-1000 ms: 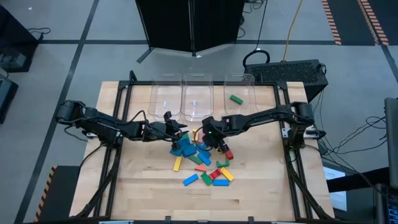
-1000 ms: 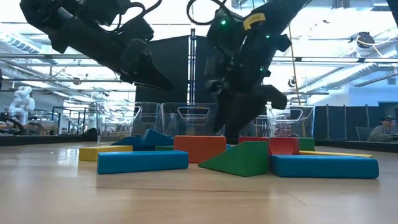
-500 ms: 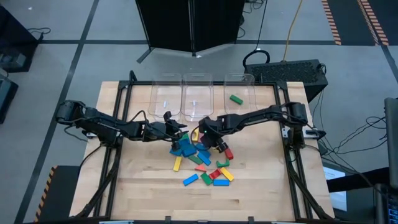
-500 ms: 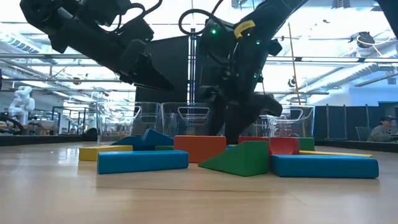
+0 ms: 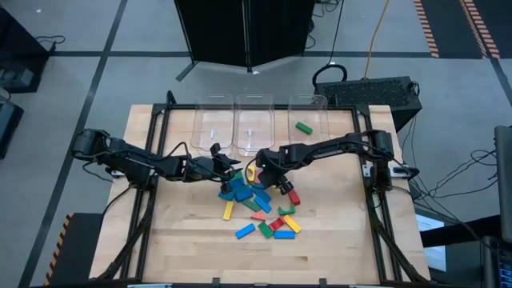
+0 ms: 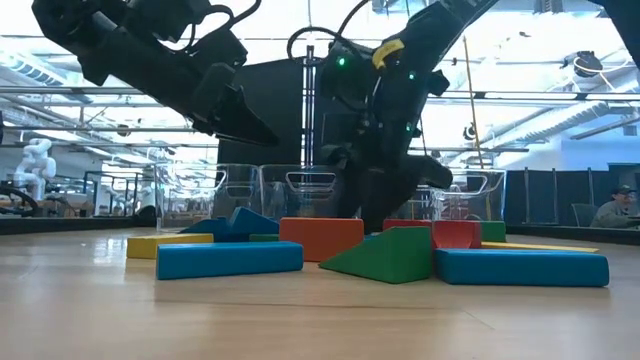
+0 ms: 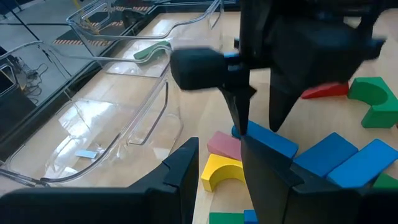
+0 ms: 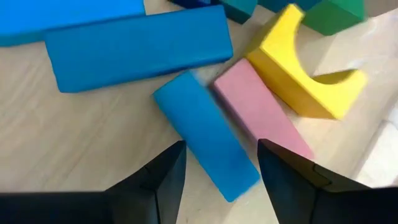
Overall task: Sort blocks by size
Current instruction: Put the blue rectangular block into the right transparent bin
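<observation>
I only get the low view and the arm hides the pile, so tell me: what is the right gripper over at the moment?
Observer: The right wrist view shows the right gripper open, with a finger on either side of a small blue block.
Operator: What's beside that block?
Observer: A pink block lies alongside it, with a yellow arch just past that.
Operator: Anything binned yet?
Observer: From above, one green block lies in the right-hand bin.
</observation>
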You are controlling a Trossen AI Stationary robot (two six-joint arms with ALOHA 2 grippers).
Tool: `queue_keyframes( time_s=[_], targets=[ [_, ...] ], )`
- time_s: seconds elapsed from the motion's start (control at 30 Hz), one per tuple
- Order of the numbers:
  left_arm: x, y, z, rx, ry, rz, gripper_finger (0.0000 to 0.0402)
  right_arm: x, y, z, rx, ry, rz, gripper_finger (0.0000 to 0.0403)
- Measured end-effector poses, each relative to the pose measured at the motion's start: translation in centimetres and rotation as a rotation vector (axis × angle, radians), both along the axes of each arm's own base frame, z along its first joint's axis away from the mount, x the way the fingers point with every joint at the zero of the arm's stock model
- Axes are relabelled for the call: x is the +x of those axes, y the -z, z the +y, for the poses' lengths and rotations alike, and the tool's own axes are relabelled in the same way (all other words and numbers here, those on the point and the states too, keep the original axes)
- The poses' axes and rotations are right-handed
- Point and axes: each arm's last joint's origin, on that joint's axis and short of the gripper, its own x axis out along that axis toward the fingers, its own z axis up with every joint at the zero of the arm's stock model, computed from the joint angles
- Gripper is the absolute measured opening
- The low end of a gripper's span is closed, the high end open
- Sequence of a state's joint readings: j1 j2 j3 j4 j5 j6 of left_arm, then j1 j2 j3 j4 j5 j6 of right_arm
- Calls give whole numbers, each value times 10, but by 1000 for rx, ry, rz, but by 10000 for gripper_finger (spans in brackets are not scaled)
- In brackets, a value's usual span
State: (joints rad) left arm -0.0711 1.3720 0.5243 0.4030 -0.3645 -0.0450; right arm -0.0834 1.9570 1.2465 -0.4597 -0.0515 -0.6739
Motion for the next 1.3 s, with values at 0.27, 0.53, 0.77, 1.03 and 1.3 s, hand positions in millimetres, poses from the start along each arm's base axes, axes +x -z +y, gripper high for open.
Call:
queue_keyframes(
  time_s=[0.27, 0.53, 0.77, 1.03, 1.3],
  targets=[
    [0, -1, 0, 0, -3, -11, 123, 0, 8, 0, 15, 24, 26, 189],
    [0, -1, 0, 0, -4, -8, 123, -11, 8, 1, 77, 137, 136, 163],
    [0, -1, 0, 0, -3, -7, 123, -13, 8, 3, 155, 194, 165, 116],
    [0, 0, 0, 0, -4, -7, 123, -18, 4, 5, 184, 227, 200, 101],
    [0, 0, 0, 0, -3, -6, 123, -31, -28, 10, 189, 240, 176, 104]
  ],
)
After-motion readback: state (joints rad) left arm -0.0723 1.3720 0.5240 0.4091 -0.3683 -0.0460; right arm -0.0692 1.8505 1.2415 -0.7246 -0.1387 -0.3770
